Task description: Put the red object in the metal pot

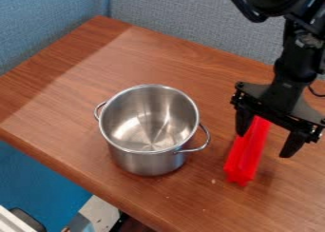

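The red object [246, 152], a long narrow bright-red bar, lies on the wooden table to the right of the metal pot [150, 128]. The pot is shiny steel with two small loop handles and stands empty near the table's front edge. My gripper [268, 133] points straight down over the far end of the red bar. Its black fingers stand open, one on each side of that end, and are not closed on the bar. The near end of the bar lies uncovered in front of the gripper.
The brown wooden table [89, 65] ends close in front of the pot and the bar. A blue fabric wall [191, 12] stands behind the table. The black arm [298, 46] rises at the upper right.
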Available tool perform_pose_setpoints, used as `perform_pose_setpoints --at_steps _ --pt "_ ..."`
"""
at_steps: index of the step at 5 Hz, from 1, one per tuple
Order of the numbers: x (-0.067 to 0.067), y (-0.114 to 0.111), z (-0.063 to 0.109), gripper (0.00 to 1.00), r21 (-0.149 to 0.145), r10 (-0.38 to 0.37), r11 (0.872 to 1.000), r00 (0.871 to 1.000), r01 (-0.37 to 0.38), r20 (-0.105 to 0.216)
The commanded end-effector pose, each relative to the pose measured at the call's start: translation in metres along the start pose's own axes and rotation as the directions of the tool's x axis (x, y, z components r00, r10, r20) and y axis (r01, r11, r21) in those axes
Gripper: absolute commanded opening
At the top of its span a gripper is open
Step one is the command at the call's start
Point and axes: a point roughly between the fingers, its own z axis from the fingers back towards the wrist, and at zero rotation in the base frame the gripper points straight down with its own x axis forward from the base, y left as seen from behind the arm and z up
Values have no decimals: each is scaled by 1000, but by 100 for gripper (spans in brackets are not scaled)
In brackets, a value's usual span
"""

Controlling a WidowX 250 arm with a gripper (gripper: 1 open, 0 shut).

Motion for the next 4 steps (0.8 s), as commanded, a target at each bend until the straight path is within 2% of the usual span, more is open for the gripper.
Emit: perform_pose_setpoints --at_steps 1,4 --pt "4 6 6 100 -6 33 999 999 -33 23" --pt "4 6 4 100 -14 47 999 999 -47 27"
